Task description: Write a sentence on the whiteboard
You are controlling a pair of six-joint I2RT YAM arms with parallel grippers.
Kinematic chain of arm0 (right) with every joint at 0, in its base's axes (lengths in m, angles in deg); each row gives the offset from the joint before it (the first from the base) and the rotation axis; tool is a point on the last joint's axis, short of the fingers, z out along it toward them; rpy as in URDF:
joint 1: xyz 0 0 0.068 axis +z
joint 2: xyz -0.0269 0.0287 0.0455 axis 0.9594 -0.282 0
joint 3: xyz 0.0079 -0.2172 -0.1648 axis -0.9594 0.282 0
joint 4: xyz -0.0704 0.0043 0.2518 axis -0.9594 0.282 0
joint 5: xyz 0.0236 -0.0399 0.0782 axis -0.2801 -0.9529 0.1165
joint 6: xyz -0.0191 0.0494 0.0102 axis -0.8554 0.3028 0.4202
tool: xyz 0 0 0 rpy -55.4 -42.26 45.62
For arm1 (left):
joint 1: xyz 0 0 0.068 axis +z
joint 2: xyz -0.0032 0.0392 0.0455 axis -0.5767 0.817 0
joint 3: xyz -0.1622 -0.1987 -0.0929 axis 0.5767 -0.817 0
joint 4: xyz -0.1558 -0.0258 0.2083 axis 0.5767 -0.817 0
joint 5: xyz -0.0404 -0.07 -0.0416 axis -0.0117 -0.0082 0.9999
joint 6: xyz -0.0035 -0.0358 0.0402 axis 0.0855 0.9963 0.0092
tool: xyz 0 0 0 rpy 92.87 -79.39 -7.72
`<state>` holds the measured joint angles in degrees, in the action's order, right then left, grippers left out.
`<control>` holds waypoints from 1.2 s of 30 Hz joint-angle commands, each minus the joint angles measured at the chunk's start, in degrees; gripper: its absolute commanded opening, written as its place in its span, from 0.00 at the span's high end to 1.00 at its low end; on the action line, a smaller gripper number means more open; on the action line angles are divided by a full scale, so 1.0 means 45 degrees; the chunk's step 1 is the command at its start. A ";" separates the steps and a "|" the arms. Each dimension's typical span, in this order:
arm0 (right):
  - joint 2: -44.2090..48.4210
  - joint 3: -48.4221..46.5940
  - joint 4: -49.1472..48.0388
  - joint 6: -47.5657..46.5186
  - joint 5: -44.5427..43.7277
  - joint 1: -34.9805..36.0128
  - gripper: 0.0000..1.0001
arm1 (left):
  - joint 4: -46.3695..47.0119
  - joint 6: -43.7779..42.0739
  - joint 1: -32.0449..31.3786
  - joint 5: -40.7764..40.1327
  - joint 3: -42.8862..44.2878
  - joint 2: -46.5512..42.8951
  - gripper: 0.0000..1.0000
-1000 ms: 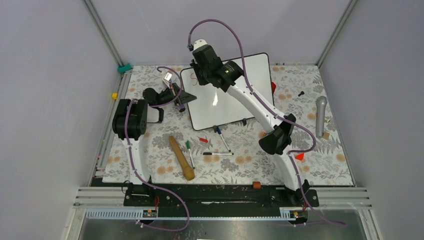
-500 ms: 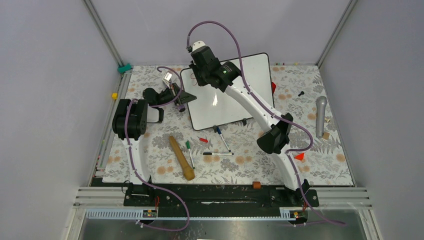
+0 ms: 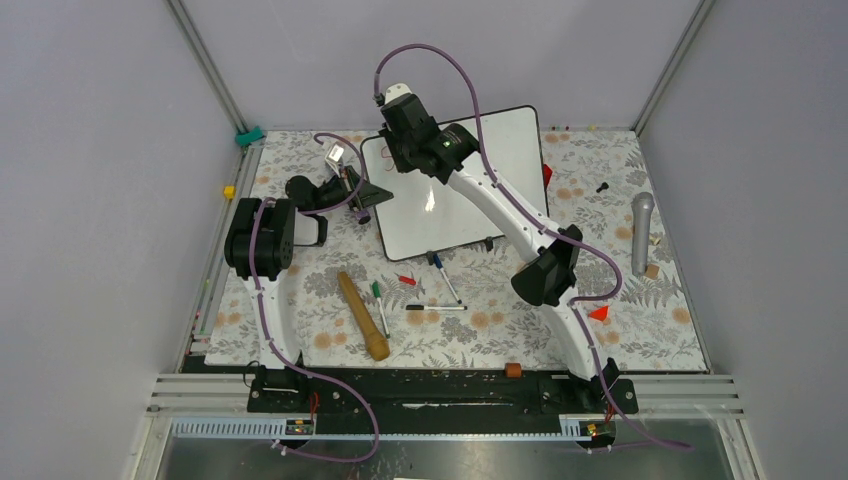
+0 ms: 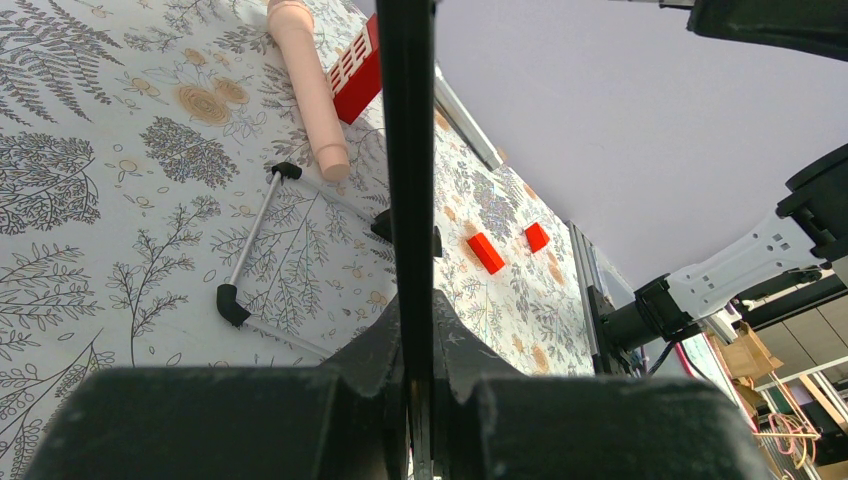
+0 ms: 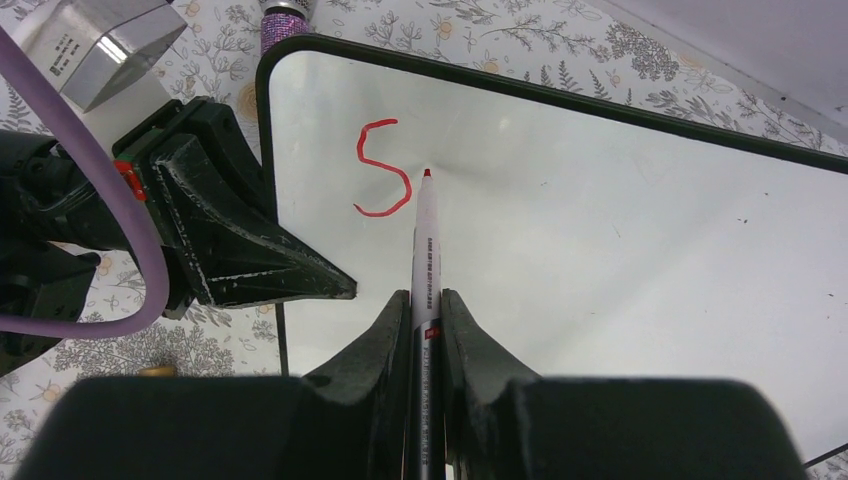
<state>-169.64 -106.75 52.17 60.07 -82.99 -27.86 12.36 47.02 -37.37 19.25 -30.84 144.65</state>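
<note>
Whiteboard [image 3: 415, 225], large, glossy and white with a thin black frame and rounded corners, one only, propped up skewed at the far middle of the floral-patterned surface [image 3: 480, 330]. On it just one mark of the sentence [image 5: 384, 167]: a single red handwritten "S" near the upper left corner, plain in the right wrist view, barely to be made out from above. Two arms, two pincers. Right pincer [image 5: 427, 300] closed narrow on one slim white marker [image 5: 425, 235] with a red tip, the tip just right of the "S"; touching the board or just above it, impossible to tell. Left pincer [image 4: 415, 320] clamped tight on the board's left edge, the black frame running straight up between its fingers in the left wrist view; in the right wrist view, a black wedge biting that same edge. In front of the board, from above: three loose pens, one green-capped pen [image 3: 378, 298], one blue-capped pen [image 3: 445, 276], one white pen with black ends [image 3: 436, 307], plus one small red cap [image 3: 405, 279] and one tan wooden club [image 3: 362, 316]. Off to the right, one grey microphone [image 3: 641, 232]. Only in the left wrist view: a silver rod bracket [image 4: 250, 240] with black corner pieces, and two small red blocks [image 4: 486, 252].
</note>
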 commanded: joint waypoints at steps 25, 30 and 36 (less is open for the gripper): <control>-0.0239 -0.0045 0.0887 -0.0160 -0.0260 -0.0139 1.00 | 0.0427 -0.0689 -0.0166 0.1095 -0.0167 -0.0147 1.00; -0.0259 -0.0117 0.0886 -0.0154 -0.0209 -0.0132 1.00 | 0.0427 -0.0691 -0.0159 0.1097 -0.0167 -0.0147 1.00; -0.0456 -0.0487 0.0885 -0.0197 -0.0272 -0.0135 1.00 | 0.0426 -0.0686 -0.0164 0.1100 -0.0167 -0.0163 1.00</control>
<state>-170.71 -106.82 55.12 59.96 -83.52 -27.95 12.15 47.04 -37.35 19.14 -30.84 144.65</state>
